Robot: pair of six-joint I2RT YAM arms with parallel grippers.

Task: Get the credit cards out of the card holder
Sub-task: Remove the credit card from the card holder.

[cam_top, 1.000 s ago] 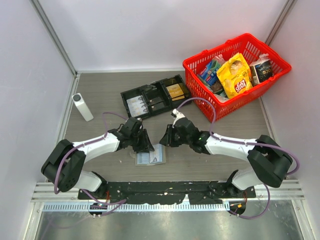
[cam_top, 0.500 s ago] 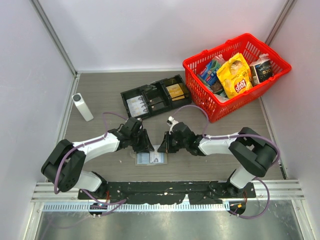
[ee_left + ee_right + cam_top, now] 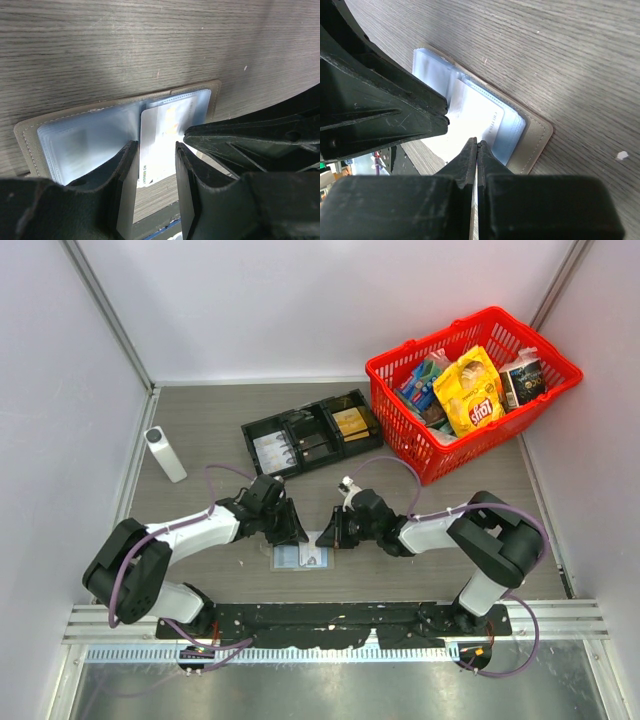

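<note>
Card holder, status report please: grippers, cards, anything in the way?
Left gripper open, astride one credit card. Right gripper shut, tip on that card. Card partly out of open card holder. Nothing seen blocking.

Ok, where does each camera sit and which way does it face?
Top external: above and behind, facing down; both arms show, left gripper and right gripper at the card holder.
Left wrist: on left arm, facing the card holder; own open fingers flank a card.
Right wrist: on right arm, facing the same; own shut fingers show.
Shared: both wrist views show that card.
</note>
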